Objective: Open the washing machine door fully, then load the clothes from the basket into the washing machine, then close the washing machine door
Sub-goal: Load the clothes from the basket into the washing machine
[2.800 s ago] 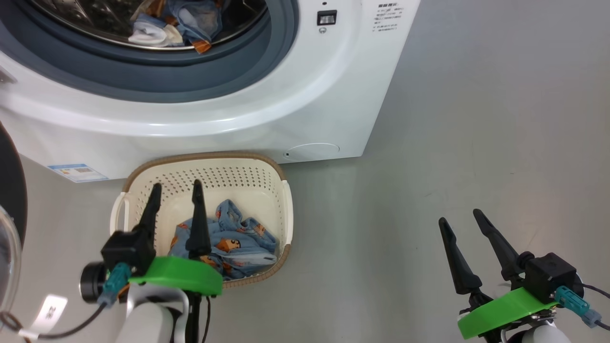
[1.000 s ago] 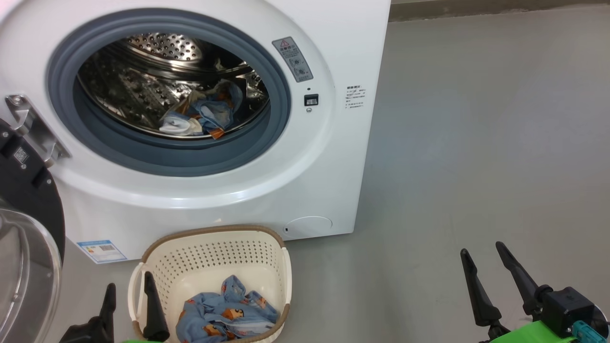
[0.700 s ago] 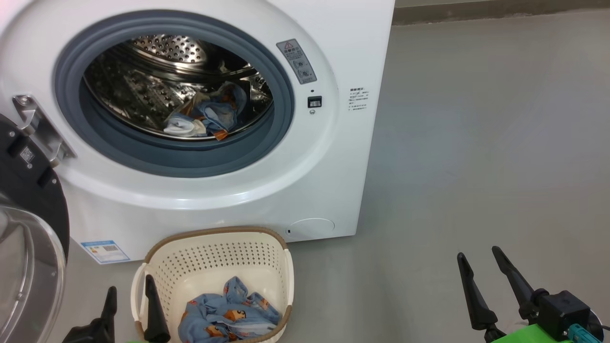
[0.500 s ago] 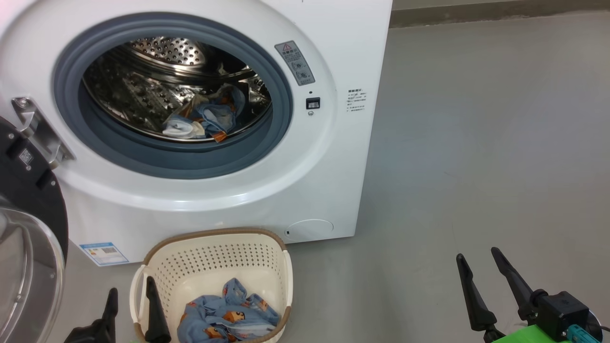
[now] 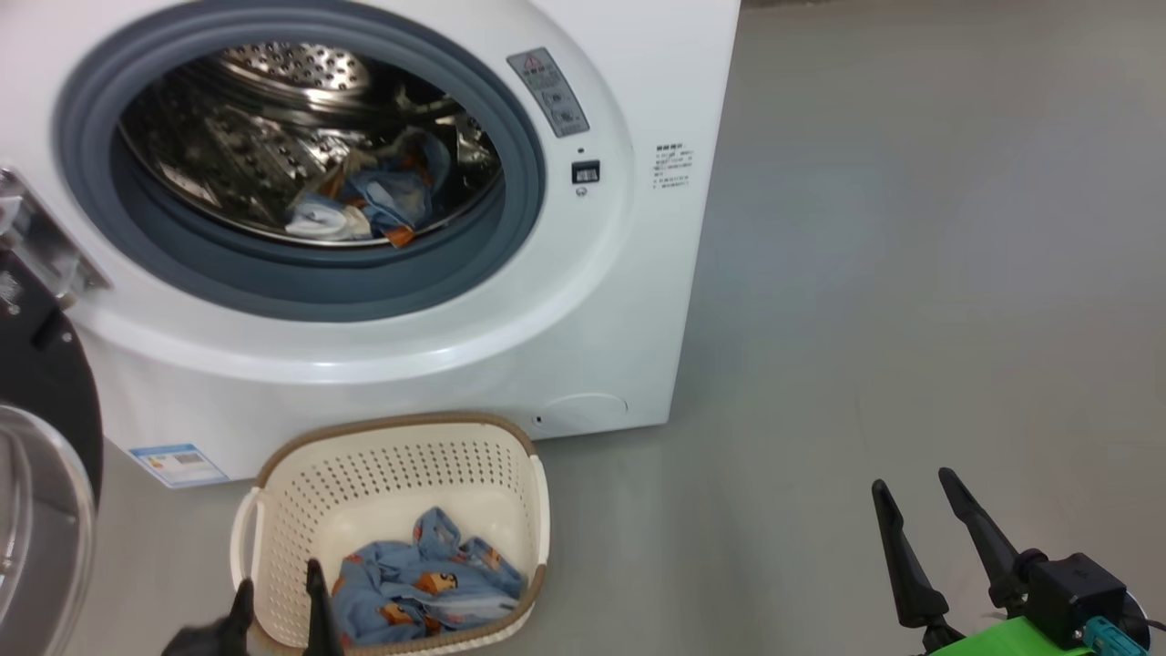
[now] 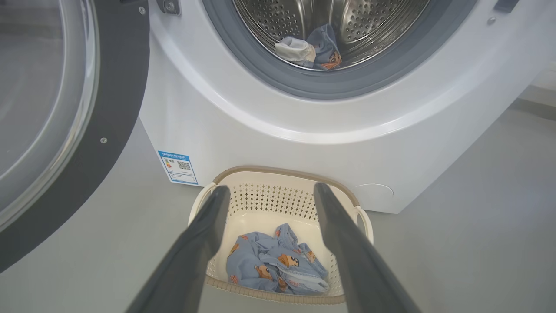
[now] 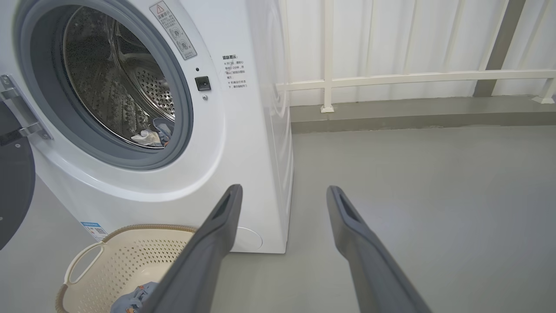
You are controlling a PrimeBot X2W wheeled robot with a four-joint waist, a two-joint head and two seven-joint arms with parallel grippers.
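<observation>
Door (image 5: 50, 392) hangs wide at nine o'clock of the drum (image 5: 273, 137), path free, and the left gripper (image 5: 278, 592), fingers spread and empty, hovers at the basket's (image 5: 392, 430) seven o'clock rim, lined up, I'd say, for the blue clothes (image 5: 428, 588) inside. Basket sits at six o'clock just before the machine (image 5: 583, 301), a short lift to the drum. At four o'clock the right gripper (image 5: 911, 478) idles splayed, empty, over the floor (image 5: 865, 273), clear of it all.

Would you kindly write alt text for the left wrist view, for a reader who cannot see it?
The open left claw points at the basket, which holds blue printed clothes. Behind it stands the washing machine, its door swung open at left, more clothes in the drum.
</observation>
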